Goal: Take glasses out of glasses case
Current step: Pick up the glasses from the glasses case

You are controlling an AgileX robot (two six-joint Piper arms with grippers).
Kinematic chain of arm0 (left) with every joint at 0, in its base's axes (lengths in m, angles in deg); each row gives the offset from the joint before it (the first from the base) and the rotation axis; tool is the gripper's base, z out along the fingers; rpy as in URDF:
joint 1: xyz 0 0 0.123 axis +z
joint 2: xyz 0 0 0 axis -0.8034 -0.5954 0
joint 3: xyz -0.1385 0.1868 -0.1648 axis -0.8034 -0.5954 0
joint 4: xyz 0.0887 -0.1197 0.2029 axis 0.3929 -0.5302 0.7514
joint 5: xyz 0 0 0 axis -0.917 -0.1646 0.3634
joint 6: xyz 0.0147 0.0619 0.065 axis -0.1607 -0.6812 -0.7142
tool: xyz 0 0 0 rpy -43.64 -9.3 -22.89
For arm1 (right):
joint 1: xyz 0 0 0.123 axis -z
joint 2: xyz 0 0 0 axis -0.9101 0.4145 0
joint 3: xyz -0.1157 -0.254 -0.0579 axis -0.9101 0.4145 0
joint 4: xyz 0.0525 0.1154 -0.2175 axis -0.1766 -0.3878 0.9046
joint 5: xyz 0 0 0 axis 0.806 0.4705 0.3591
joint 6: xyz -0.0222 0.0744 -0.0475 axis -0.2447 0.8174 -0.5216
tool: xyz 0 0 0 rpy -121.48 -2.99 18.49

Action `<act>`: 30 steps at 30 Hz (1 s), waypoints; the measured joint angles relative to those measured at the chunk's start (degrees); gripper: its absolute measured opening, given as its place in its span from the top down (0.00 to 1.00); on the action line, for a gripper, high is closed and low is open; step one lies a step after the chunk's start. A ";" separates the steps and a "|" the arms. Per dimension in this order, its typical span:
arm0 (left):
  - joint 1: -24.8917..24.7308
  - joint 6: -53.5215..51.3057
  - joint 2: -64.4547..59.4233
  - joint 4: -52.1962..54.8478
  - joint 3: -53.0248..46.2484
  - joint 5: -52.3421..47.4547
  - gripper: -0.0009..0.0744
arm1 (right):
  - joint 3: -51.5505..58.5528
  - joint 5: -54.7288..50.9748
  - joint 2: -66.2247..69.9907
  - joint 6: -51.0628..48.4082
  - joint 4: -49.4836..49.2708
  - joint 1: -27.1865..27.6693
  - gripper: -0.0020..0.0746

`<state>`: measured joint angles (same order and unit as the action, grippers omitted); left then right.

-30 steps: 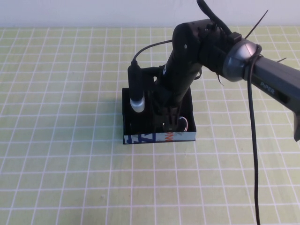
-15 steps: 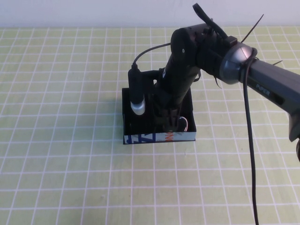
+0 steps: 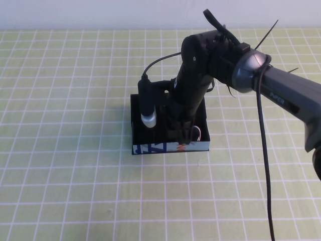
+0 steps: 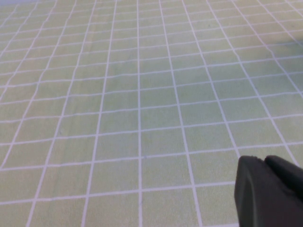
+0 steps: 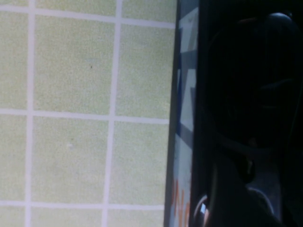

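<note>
The glasses case (image 3: 150, 148) is a black open box in the middle of the mat, its low front wall a white strip with blue and orange print. My right gripper (image 3: 181, 136) reaches down into the case near its front wall. In the right wrist view the case's printed wall (image 5: 185, 118) runs beside a dark interior where the rounded black frame of the glasses (image 5: 251, 80) shows faintly, with the right gripper (image 5: 232, 203) close over it. In the high view the arm hides the glasses. My left gripper (image 4: 265, 163) is shut over bare mat, away from the case.
A green mat with a white grid (image 3: 70, 100) covers the table. The right arm (image 3: 281, 90) crosses from the right edge, a black cable (image 3: 266, 165) hanging from it. Its wrist camera (image 3: 149, 118) hangs over the case's left half.
The right arm has sunk a little deeper into the case. The case has not moved.
</note>
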<state>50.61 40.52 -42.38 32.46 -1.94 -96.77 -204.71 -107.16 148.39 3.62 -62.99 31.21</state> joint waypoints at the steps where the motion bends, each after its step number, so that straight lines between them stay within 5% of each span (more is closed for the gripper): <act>1: 0.00 0.00 0.00 0.00 0.00 0.00 0.99 | 0.00 0.00 0.00 -0.10 0.10 0.00 0.67; 30: 0.00 0.00 0.00 0.00 0.00 0.00 0.99 | 0.00 0.52 1.58 -0.02 0.29 0.00 0.67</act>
<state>50.61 40.52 -42.38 32.46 -1.94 -96.77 -204.71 -106.64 149.97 3.60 -62.70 31.21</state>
